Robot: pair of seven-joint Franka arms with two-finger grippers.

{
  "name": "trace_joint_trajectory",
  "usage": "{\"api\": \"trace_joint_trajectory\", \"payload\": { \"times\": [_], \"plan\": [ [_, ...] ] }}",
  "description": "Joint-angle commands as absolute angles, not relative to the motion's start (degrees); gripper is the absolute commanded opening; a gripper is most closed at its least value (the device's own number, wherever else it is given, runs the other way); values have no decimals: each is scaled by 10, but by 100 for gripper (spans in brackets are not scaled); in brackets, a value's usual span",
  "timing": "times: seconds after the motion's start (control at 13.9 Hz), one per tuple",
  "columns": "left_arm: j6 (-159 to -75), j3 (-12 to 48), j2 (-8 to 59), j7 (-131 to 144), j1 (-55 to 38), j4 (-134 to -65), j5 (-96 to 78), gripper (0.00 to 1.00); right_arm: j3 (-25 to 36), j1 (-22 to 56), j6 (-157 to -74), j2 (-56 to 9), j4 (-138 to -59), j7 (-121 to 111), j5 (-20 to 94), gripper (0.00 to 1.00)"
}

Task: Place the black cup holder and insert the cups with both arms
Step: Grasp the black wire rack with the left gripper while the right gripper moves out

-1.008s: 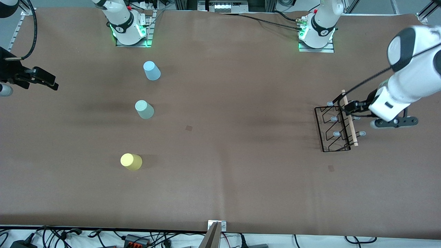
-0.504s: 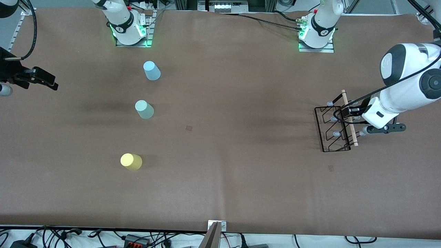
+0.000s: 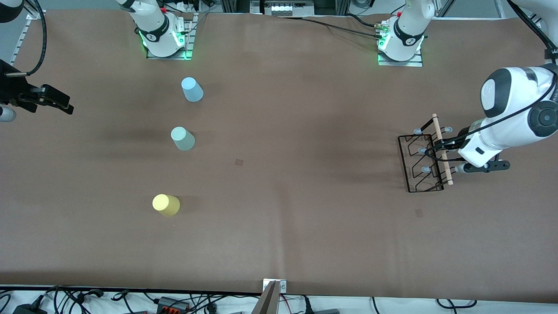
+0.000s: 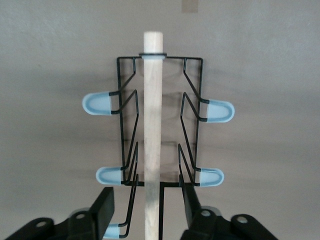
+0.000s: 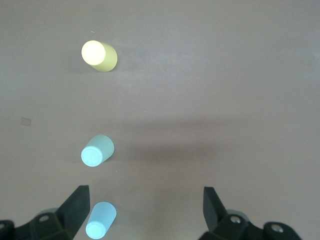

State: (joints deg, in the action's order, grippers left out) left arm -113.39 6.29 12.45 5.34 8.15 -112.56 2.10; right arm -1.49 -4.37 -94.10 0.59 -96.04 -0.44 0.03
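The black cup holder [image 3: 422, 162] stands at the left arm's end of the table, its wooden rod handle [image 3: 442, 148] on top. My left gripper [image 3: 443, 153] is open over it. In the left wrist view its fingers [image 4: 103, 207] straddle the rod [image 4: 152, 125] without touching it, and the gripper [image 4: 148, 210] is centred on the handle. Three cups stand upside down toward the right arm's end: light blue [image 3: 192, 89], grey-green [image 3: 182, 138] and yellow [image 3: 165, 204]. My right gripper [image 3: 52, 99] waits open and empty at that end of the table; in its wrist view [image 5: 145, 197] the cups lie below it.
The brown table cover [image 3: 283, 196] carries two small dark patches [image 3: 239, 162]. Arm bases [image 3: 165, 37] stand along the edge farthest from the front camera. Cables lie past the edge nearest the camera.
My left arm has come lower and its gripper has slid along the rod handle toward the front camera, now straddling the handle's middle. The right arm and the cups have not moved.
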Motion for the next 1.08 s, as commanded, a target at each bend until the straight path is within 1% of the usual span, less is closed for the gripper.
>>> {"api": "trace_joint_trajectory", "payload": {
  "times": [0.0,0.22,0.36,0.5,0.58,0.72,0.94,1.01],
  "plan": [
    [-1145,65,120,43,84,-1145,18,46,-21,-53,-935,13,-961,-11,-1,100],
    [-1155,64,120,43,84,-1150,18,31,-22,-52,-940,11,-962,-10,-1,100],
    [-1158,65,127,43,84,-1150,18,22,-22,-51,-941,6,-966,-9,0,100],
    [-1158,64,131,43,84,-1150,18,2,-22,-52,-936,-16,-968,-1,7,100],
    [-1159,64,131,43,85,-1150,18,1,-22,-51,-936,-21,-973,1,7,100],
    [-1160,65,134,42,90,-1147,18,1,-24,-46,-936,-39,-982,-1,4,100],
    [-1159,67,136,41,90,-1141,18,1,-24,-5,-943,-48,-1009,-1,0,100],
    [-1152,77,136,39,89,-1129,18,1,-24,17,-944,-62,-1008,1,-1,100]
  ]
}}
